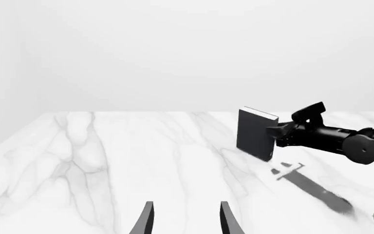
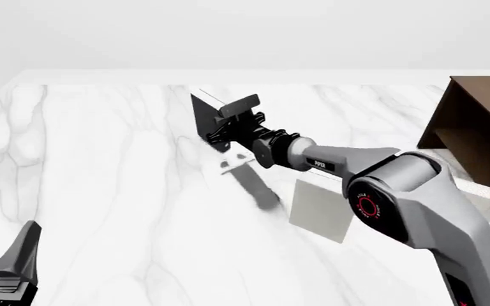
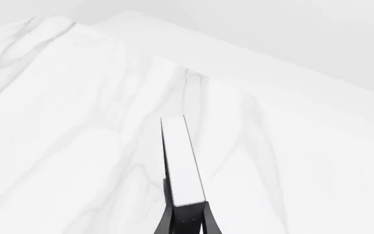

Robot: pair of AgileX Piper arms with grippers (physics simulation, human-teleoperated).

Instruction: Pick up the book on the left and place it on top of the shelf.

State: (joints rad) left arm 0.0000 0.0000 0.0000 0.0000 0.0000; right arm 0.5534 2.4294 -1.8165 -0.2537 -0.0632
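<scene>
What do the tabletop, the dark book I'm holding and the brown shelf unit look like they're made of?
White tabletop: looks like polished marble, going by its grey veining.
Thin dark-covered book, clamped in the right hand: matte cover and white page edges suggest board and paper.
Dark brown shelf unit: flat brown panels look like wood, with faint grain at most.

You are working in a simulated test scene, not a real room. The white marble-veined bench [image 2: 100, 166] runs out to a clean edge and stops against a flat, pale grey backdrop with no walls, windows or furnishings behind it. Surfaces are smooth and evenly lit, and shadows fall crisp and simple. A dark brown wooden shelf [image 2: 475, 127] stands at the bench's right side, plain and unmarked, like a staged prop.
</scene>
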